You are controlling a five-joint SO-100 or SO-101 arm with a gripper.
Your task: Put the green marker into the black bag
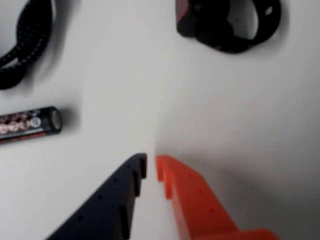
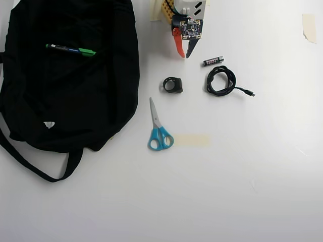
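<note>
In the overhead view, going left to right from the bag [image 2: 70, 80]: the marker [image 2: 70, 50] lies across the bag's upper part, green cap pointing right, resting on the black fabric. Whether it sits inside an opening or just on top of the cloth cannot be told. Right of the bag, a pair of scissors [image 2: 159, 130] lies below a small black band [image 2: 173, 84]; further right are a battery [image 2: 213, 61] and a coiled cable [image 2: 222, 81], all on the white tabletop [image 2: 227, 176].

The hand [image 2: 182, 52] hangs well right of the bag, near the top edge, above the band. In the wrist view the hand [image 1: 151, 167] shows its black and orange fingers nearly together, only a thin slit between the tips, holding nothing and touching nothing; bare tabletop lies under them.

Judging from this, the carrying looks done and the hand is clear of the bag. If the marker is only lying on the fabric, the next move would call for reaching left and spreading the fingers over its barrel.
</note>
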